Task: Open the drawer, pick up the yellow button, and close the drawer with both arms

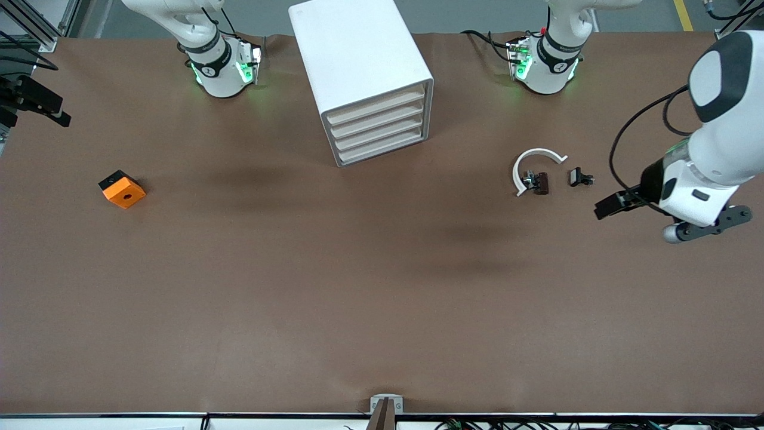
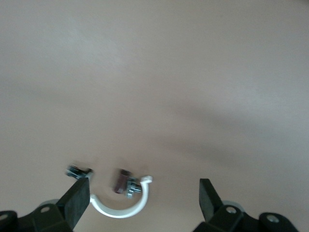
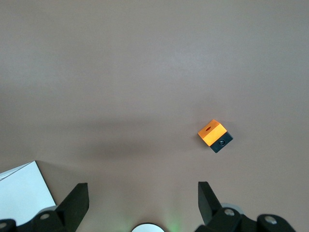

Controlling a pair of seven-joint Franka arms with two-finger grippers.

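Cream-fronted drawer point(image 1: 376, 109) sits shut, well apart from both released, empty end effectors.

The bench point(image 1: 298, 286) has a matt brown covering, paper-like with slight wrinkles. The cabinet point(image 1: 358, 54) looks like smooth white plastic with a soft sheen, its drawer fronts point(image 1: 377, 128) cream and matt. Both arms' point(image 1: 725, 137) shells are glossy white. The orange block point(image 1: 123, 191) looks like matt plastic, and the white arc point(image 1: 534, 161) like smooth plastic.
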